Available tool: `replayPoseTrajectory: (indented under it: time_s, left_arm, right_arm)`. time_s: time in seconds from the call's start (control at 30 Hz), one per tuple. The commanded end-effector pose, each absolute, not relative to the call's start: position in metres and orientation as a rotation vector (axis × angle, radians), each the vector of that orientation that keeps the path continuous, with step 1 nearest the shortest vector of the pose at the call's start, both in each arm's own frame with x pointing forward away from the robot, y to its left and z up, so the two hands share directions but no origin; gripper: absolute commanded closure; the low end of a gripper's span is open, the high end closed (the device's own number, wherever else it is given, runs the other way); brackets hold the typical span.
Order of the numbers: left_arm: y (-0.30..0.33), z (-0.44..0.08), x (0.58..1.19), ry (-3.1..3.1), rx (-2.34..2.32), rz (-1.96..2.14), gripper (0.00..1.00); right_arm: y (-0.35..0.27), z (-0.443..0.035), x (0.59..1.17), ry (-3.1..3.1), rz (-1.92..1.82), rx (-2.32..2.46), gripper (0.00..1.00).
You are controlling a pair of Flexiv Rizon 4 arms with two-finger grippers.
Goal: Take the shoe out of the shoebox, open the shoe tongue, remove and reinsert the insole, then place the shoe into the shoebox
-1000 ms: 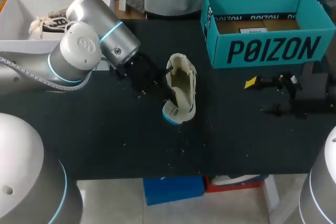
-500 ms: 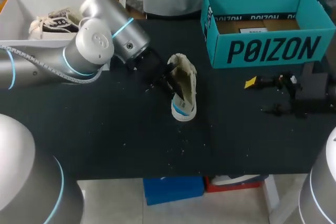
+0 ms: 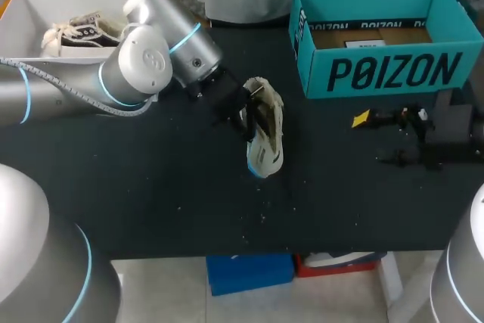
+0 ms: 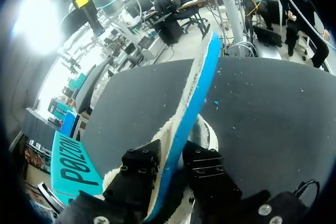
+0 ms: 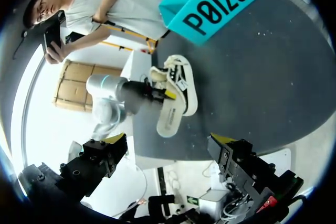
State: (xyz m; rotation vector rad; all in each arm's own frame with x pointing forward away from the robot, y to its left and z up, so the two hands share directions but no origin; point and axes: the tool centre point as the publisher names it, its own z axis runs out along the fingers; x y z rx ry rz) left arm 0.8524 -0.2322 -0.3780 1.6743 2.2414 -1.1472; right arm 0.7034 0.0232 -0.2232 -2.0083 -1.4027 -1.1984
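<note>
Black table (image 3: pixel 151 179), pale specks (image 3: pixel 263 215) scattered. Teal shoebox (image 3: pixel 393 73) far right. Shoe (image 3: pixel 266 134) at centre; left gripper (image 4: pixel 173 153) clamps insole (image 4: pixel 194 93). Right gripper (image 5: pixel 168 140) spread wide, empty, at right edge.

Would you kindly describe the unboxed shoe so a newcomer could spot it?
Find the teal shoebox on the black table. Beside it, mid-table, lies a cream shoe, its insole in the left gripper. The other shoe sits in a white box.

Even, bright overhead light; faint shadows on black table (image 3: pixel 151 187). Strong white glare in left wrist view.
</note>
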Motion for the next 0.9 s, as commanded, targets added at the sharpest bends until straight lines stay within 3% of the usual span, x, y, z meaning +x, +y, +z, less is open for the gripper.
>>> replayPoseTrajectory:
  time_s: [0.03, 0.5, 0.67, 0.73, 0.77, 0.8, 0.83, 0.9]
  left_arm:
    - [-0.227, -0.366, 0.844, 2.226, 1.661, -1.151, 0.51]
    - [-0.217, -0.347, 0.789, 2.178, 1.695, -1.249, 0.56]
    - [-0.215, -0.342, 0.774, 2.155, 1.714, -1.269, 0.62]
    - [-0.213, -0.34, 0.772, 2.151, 1.717, -1.27, 0.75]
    - [-0.212, -0.34, 0.771, 2.15, 1.719, -1.269, 0.77]
    - [-0.211, -0.34, 0.771, 2.149, 1.722, -1.267, 0.95]
    - [-0.21, -0.34, 0.771, 2.151, 1.724, -1.27, 1.0]
    - [-0.209, -0.34, 0.771, 2.149, 1.731, -1.279, 1.0]
  right_arm:
    - [0.023, -0.223, 0.703, -1.402, -1.199, -2.009, 0.0]
    - [0.023, -0.223, 0.703, -1.402, -1.199, -2.009, 0.0]
    - [0.023, -0.223, 0.703, -1.402, -1.199, -2.009, 0.0]
    - [0.023, -0.223, 0.703, -1.402, -1.199, -2.009, 0.0]
    - [0.023, -0.223, 0.703, -1.402, -1.199, -2.009, 0.0]
    - [0.023, -0.223, 0.703, -1.402, -1.199, -2.009, 0.0]
    - [0.023, -0.223, 0.703, -1.402, -1.199, -2.009, 0.0]
    - [0.023, -0.223, 0.703, -1.402, -1.199, -2.009, 0.0]
